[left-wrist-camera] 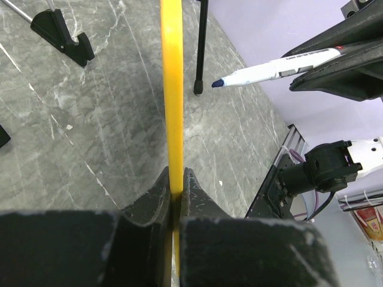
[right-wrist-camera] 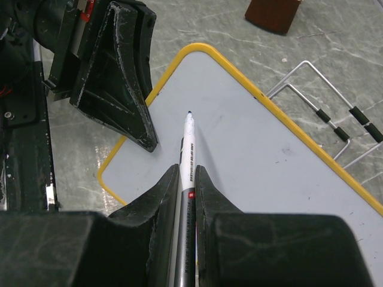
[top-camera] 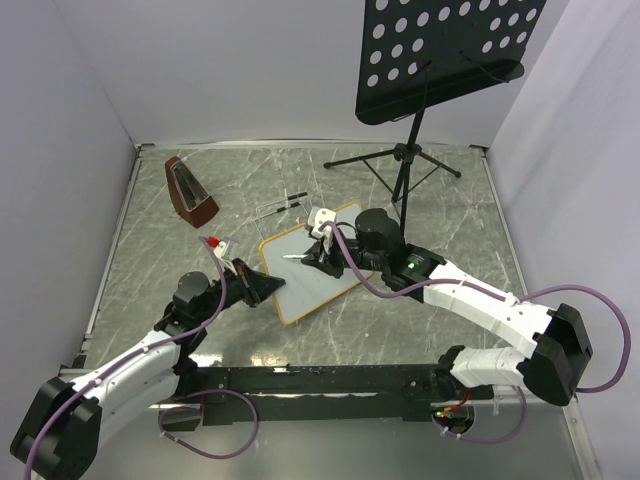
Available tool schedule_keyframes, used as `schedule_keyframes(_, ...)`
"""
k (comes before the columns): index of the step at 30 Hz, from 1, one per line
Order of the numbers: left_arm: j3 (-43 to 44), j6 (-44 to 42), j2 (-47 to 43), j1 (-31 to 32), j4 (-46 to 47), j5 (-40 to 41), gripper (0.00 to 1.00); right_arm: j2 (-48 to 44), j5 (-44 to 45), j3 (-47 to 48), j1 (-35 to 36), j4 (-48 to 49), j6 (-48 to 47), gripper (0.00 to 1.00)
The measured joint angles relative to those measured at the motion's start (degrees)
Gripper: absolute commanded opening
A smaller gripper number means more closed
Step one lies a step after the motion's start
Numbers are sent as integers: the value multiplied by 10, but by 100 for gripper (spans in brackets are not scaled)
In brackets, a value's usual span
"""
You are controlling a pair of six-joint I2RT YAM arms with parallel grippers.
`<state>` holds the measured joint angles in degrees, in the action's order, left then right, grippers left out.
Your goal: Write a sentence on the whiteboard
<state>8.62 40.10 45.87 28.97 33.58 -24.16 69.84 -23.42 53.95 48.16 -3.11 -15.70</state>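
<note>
Left gripper low, pinching edge of yellow-framed white rectangular whiteboard; right gripper tilted down, clamping white blue-tipped marker.

Grey marbled tabletop; pale lilac walls; black music stand.

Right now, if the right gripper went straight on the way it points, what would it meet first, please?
Probably the whiteboard: the right gripper is shut on a marker whose tip aims at its blank face, seemingly not touching.
</note>
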Motion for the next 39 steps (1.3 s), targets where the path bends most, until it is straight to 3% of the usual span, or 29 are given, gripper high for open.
schedule_keyframes(39, 0, 0, 0, 0, 0, 0, 1, 7, -22, 0, -2, -21, -17, 0)
